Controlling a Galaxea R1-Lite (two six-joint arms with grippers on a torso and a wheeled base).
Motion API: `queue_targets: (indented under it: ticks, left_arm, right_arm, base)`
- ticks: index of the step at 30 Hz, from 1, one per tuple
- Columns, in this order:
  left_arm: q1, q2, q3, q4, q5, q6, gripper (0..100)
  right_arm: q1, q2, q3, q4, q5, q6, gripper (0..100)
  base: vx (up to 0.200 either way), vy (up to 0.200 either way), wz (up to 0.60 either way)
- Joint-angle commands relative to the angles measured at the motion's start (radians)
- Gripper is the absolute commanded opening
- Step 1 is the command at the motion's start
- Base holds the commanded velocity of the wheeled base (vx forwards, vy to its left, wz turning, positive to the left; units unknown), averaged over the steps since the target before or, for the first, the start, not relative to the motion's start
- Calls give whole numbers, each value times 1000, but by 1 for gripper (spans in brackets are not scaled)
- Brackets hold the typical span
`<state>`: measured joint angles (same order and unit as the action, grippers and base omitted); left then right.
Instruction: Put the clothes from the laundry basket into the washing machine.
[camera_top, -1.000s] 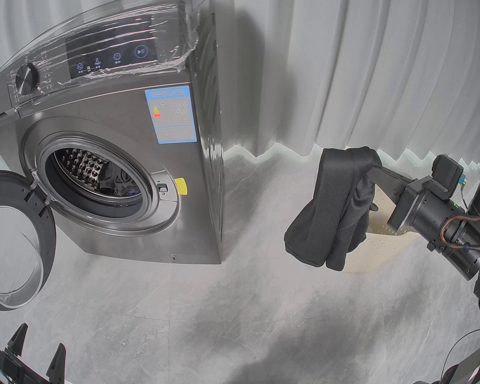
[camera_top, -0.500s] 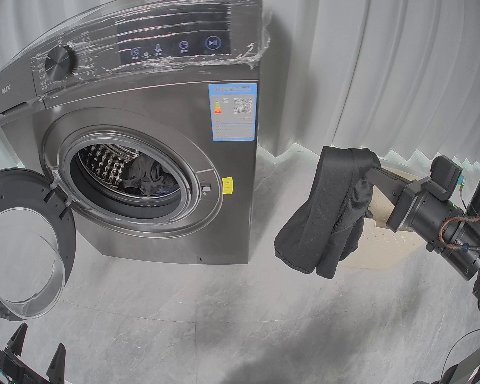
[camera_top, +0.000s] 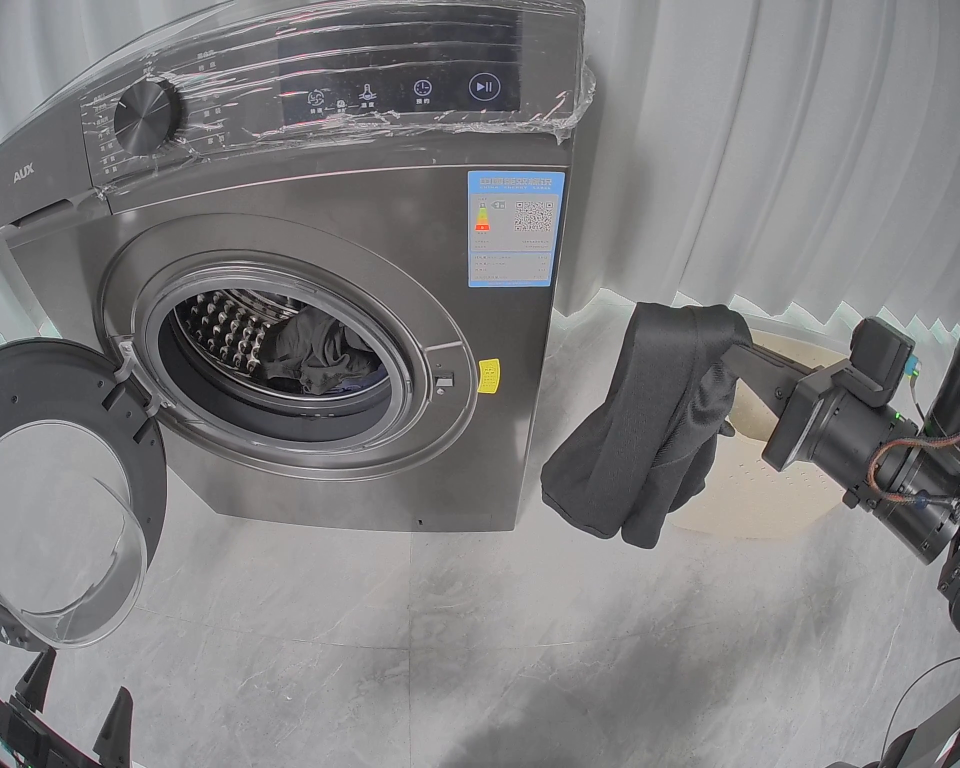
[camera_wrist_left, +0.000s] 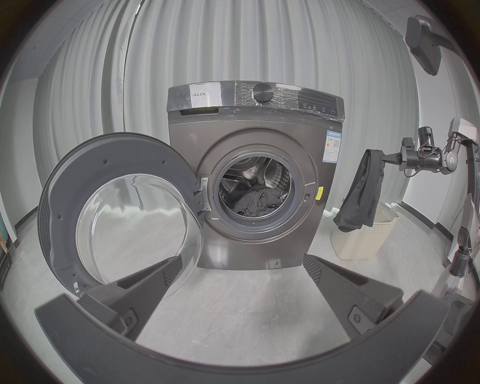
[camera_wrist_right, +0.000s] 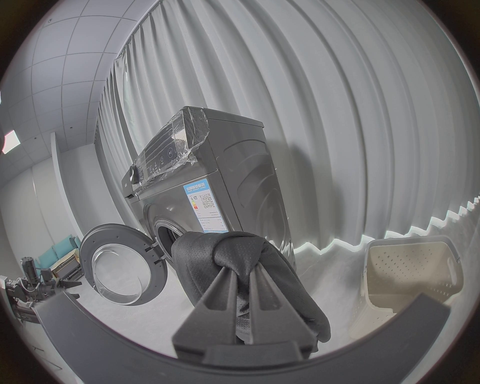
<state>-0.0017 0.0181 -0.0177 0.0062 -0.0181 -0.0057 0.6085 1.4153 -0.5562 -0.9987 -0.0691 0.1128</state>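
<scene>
A grey front-loading washing machine (camera_top: 330, 210) stands with its round door (camera_top: 70, 490) swung open to the left. Dark clothes (camera_top: 315, 355) lie inside the drum. My right gripper (camera_top: 735, 350) is shut on a black garment (camera_top: 650, 420), which hangs in the air to the right of the machine, in front of the cream laundry basket (camera_top: 770, 490). In the right wrist view the gripper (camera_wrist_right: 242, 272) pinches a bunched fold of the garment (camera_wrist_right: 220, 255). My left gripper (camera_wrist_left: 242, 272) is open and holds nothing, low and in front of the door (camera_wrist_left: 120, 210).
White curtains (camera_top: 780, 150) hang behind the machine and basket. The grey tiled floor (camera_top: 450, 620) in front of the machine is bare. The open door juts out on the left. Plastic film covers the machine's control panel (camera_top: 330, 90).
The head camera has turned, so the machine now sits farther right in the picture. My right gripper keeps hold of the black garment, which now hangs closer to the machine's corner.
</scene>
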Motion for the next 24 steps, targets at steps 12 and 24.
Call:
queue_targets:
  ticks: [12,24]
  left_arm:
    - [0,-17,15,1,0,-2,100]
    - [0,-17,15,1,0,-2,100]
  right_arm:
    - [0,11,1,-8,-1,-1,0]
    - [0,11,2,-8,0,-1,0]
  base:
    - [-33,17,0]
    - [0,200,0]
